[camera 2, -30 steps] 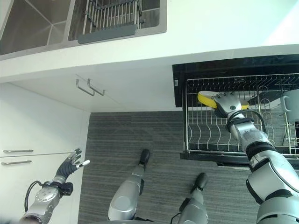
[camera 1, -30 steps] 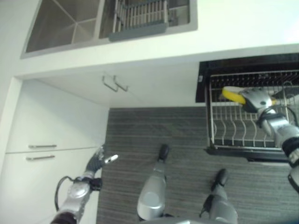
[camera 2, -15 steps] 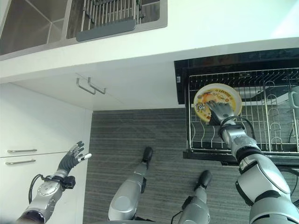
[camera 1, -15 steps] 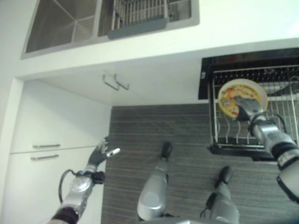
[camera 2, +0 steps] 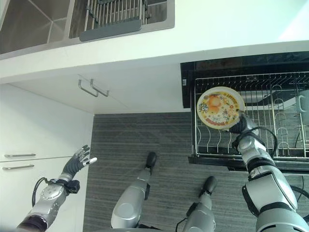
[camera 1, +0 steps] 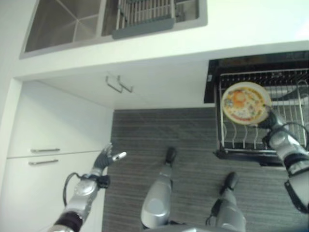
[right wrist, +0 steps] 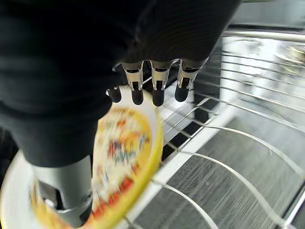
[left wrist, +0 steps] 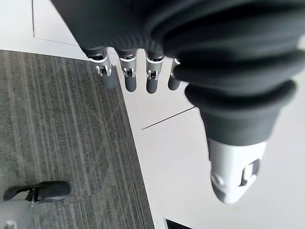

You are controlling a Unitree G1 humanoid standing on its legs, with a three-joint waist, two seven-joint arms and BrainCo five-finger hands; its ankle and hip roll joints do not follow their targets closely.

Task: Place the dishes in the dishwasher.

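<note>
A yellow-rimmed plate with an orange printed picture stands tilted on edge over the left part of the pulled-out dishwasher rack, its face turned up toward me. My right hand is open at its near side, having let go of it. In the right wrist view the thumb lies across the plate face and the fingers reach past its rim over the rack wires. My left hand hangs open low beside the white cabinet front, fingers straight, holding nothing.
The white counter carries a steel sink with a dish drainer at the top. Below are cabinet handles and drawer handles. A pale cup sits at the rack's right edge. Grey striped floor lies between cabinets and dishwasher.
The plate turned from edge-on to face up and settled over the rack's left tines. My right hand slid from on top of it to its near side. The left hand barely moved.
</note>
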